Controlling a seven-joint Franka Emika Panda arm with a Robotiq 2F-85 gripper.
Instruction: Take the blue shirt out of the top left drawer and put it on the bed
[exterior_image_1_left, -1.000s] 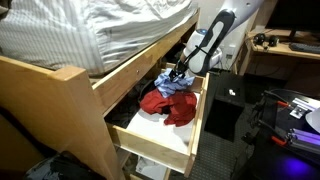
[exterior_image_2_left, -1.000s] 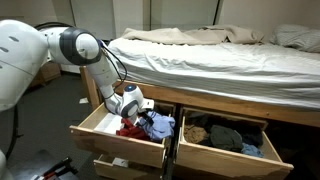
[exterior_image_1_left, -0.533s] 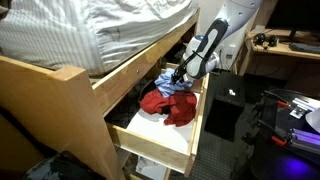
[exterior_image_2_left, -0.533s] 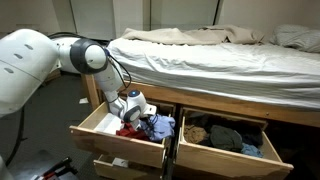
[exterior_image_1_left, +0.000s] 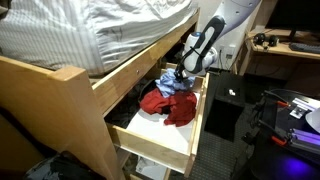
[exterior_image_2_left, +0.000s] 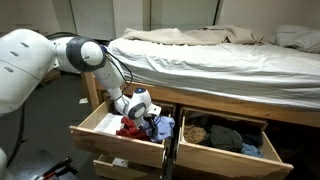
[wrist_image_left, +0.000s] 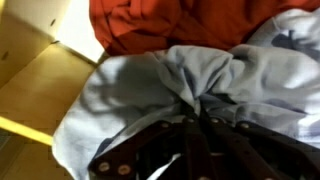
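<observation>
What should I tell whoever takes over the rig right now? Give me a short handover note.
Gripper: down in the open top left drawer, closed on a bunched fold of the blue shirt.
Blue shirt: in the drawer, beside a red garment, not lifted clear.
Done: drawer open, shirt gripped.
Left: lift the shirt out without dragging the red garment along, carry it to the bed, release.

The arm (exterior_image_2_left: 40, 60) wears bulky, rounded white shells with black bands at the joints, and a thin black cable (exterior_image_2_left: 113, 72) trails alongside. The dark fingers (wrist_image_left: 140, 160) carry small pale screws.
</observation>
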